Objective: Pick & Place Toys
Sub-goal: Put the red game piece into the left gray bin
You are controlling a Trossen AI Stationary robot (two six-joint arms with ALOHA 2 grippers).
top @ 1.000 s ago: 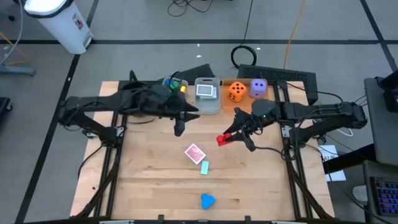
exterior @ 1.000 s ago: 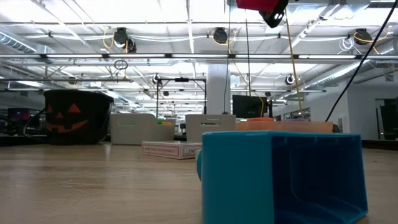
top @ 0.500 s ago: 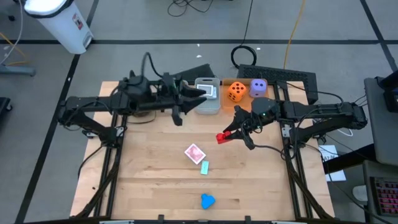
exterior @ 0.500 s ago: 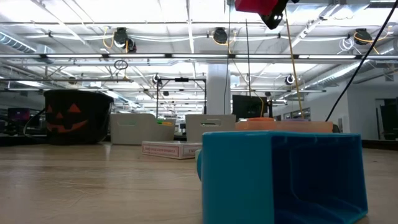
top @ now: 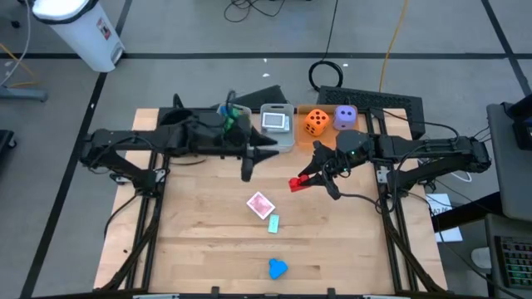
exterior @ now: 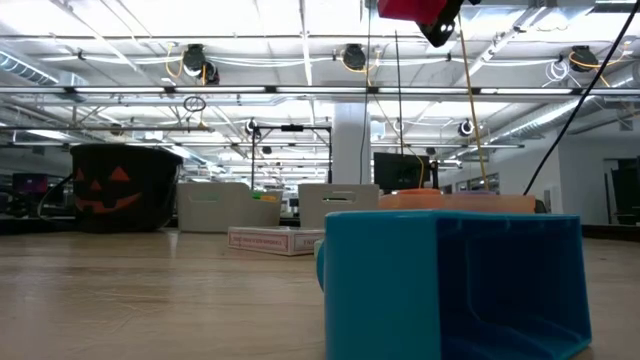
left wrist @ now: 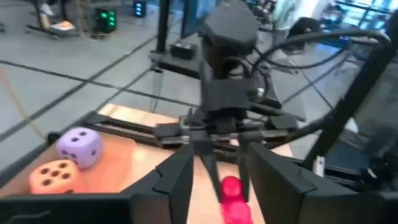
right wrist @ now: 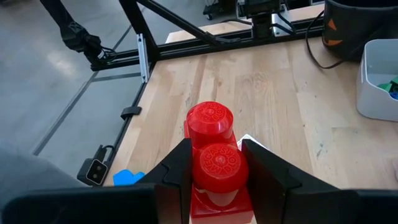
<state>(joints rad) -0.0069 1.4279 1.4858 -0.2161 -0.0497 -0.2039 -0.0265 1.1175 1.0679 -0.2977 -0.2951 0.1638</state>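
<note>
Red block [right wrist: 211, 155], two round studs on top, clamped between the two fingers of the right pincer [top: 304, 181] and raised clear of the wooden surface [top: 199, 241], right of centre; in the low view the block [exterior: 405, 9] hangs high above the boards. The right pincer's jaws are closed against the block's sides. The left pincer [top: 249, 158] hovers over the rear of the surface, just beside the clear bins, well apart from the red block; its fingers [left wrist: 177, 180] stand parted with nothing between them. One patterned pack of playing cards [top: 260, 204] lies flat near the middle, below and left of the held block, with one small pale green block [top: 273, 223] touching or just beside its near corner. One blue block [top: 277, 268] sits alone near the front edge. At the rear, one orange die [top: 315, 121] and one purple die [top: 345, 117] rest side by side on the orange tray [top: 328, 133]. Two clear bins [top: 278, 137] stand left of the tray, one holding cards [top: 275, 121], the other partly hidden by the left arm. One black pot [exterior: 118, 188] with an orange face stands at the rear left.
</note>
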